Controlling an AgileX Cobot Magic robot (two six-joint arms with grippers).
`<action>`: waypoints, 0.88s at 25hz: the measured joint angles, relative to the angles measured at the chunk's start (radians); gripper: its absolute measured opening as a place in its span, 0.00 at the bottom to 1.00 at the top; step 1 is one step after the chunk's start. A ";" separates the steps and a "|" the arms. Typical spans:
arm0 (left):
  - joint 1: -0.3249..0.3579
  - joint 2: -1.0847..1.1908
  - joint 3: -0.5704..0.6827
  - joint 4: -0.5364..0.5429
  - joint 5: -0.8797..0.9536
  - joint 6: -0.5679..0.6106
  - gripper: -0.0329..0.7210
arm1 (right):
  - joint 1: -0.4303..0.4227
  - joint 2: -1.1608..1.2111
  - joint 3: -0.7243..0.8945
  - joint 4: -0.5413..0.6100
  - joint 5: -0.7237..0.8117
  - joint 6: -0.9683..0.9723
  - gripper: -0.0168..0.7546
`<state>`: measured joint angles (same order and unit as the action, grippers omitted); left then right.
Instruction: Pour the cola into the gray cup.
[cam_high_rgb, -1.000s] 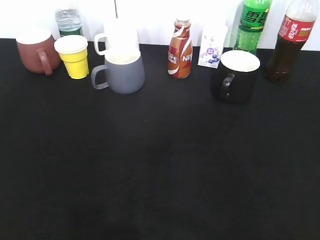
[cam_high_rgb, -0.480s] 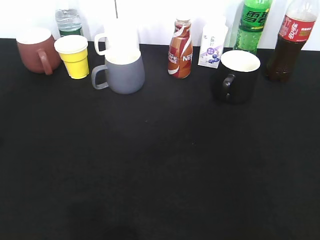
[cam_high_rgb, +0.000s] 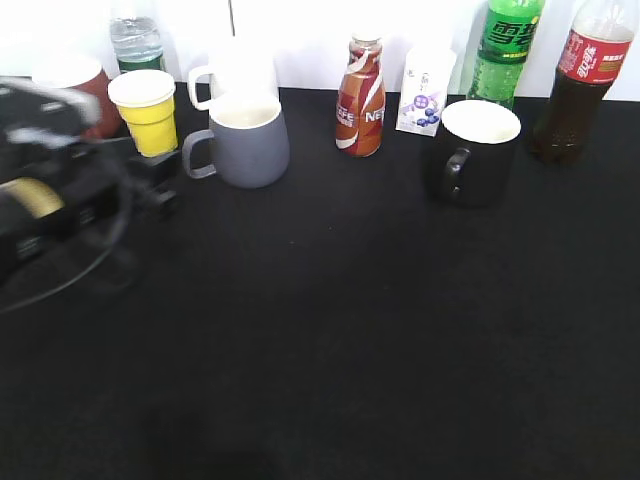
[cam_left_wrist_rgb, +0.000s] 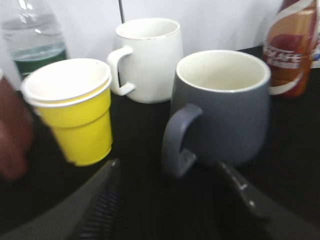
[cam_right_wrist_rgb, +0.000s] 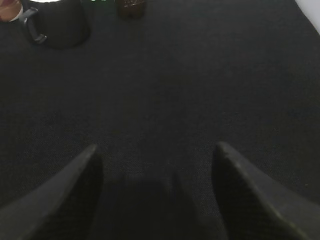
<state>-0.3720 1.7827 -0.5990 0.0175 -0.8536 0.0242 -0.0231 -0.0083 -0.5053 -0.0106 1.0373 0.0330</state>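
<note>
Exterior view: the cola (cam_high_rgb: 585, 85) stands upright at the far right corner of the black table (cam_high_rgb: 350, 330), just right of the green soda bottle (cam_high_rgb: 505, 50). The black mug (cam_high_rgb: 473, 150) sits in front of those two, handle toward the near edge. Along the far edge, moving left, come a small white carton (cam_high_rgb: 424, 92), the brown-red coffee bottle (cam_high_rgb: 361, 97), and the gray cup (cam_high_rgb: 245, 140), upright with its handle pointing left. A white mug (cam_high_rgb: 238, 72) stands just behind the gray cup. A yellow paper cup (cam_high_rgb: 148, 112) sits to its left, with a water bottle (cam_high_rgb: 136, 42) behind and a brown mug (cam_high_rgb: 80, 85) near the far left corner. The left gripper (cam_high_rgb: 150, 185), blurred, reaches in from the left edge and sits just in front of the yellow paper cup, close to the gray cup's handle.

Left wrist view: the left gripper (cam_left_wrist_rgb: 170, 200) has its two fingers spread apart with nothing between them, the gray cup's (cam_left_wrist_rgb: 222, 107) handle just beyond the gap.

Right wrist view: the right gripper (cam_right_wrist_rgb: 156, 192) hangs over bare table, fingers wide apart and empty. The black mug (cam_right_wrist_rgb: 57, 22) and the base of the cola (cam_right_wrist_rgb: 131, 7) lie well ahead at the far edge.
</note>
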 joint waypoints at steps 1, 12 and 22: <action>-0.001 0.045 -0.040 0.000 0.000 0.000 0.59 | 0.000 0.000 0.000 0.000 0.000 0.000 0.70; -0.001 0.309 -0.323 -0.101 0.022 0.049 0.29 | 0.000 0.000 0.000 0.000 0.000 -0.001 0.70; 0.000 0.334 -0.306 -0.105 -0.095 0.057 0.15 | 0.000 0.000 0.000 0.000 0.000 -0.001 0.70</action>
<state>-0.3719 2.1169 -0.9053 -0.0874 -0.9483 0.0808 -0.0231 -0.0083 -0.5053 -0.0106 1.0373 0.0322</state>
